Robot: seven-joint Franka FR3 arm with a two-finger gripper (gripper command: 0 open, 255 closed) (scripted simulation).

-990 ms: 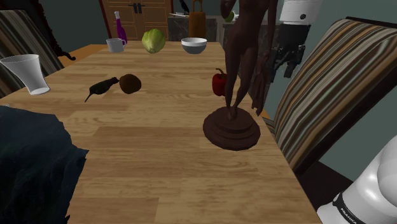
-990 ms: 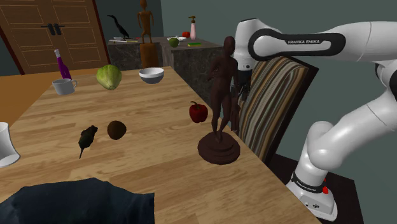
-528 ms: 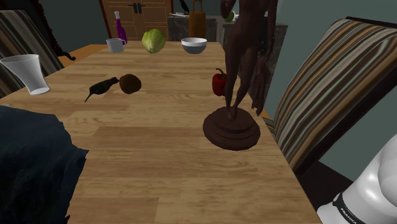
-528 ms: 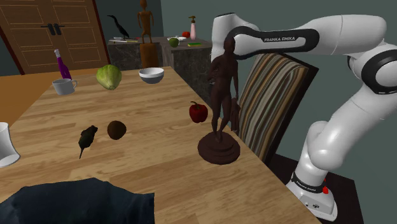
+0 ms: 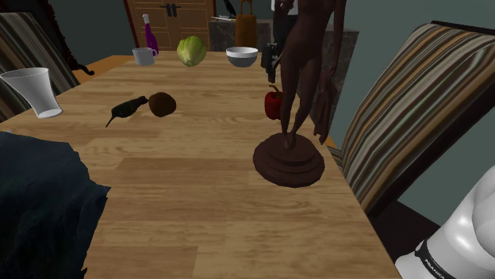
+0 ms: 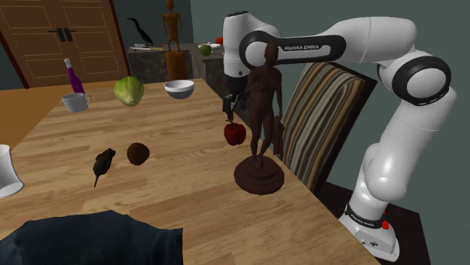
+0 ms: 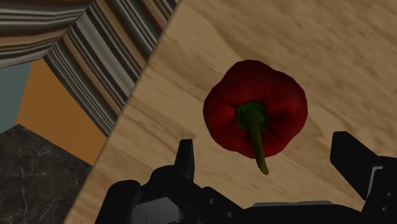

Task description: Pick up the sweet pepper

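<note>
**Approach over the fruit.** You are looking along the all-black two-finger gripper, which is hanging above the glossy red sweet pepper. Its fingers are spread wide, straddling the fruit from above and touching nothing.

The sweet pepper is lying on the pale wooden table, stem end turned up toward the gripper. It is near the edge that faces the striped upholstered chair and just beside the dark brown figure statue on its round base.

You are probably dealing with a light, hollow body. Its walls are likely firm but thin, its skin waxy and inclined to slide, and its lobed shape apt to roll under uneven pressure. Take hold across the widest part of the shoulders, with the pads on opposite lobes. Leave the curved green stem alone, since it is thin and likely to twist. Squeeze only enough to stop slipping, because more could dent the flesh. Watch the finger that is descending on the statue's side.
</note>
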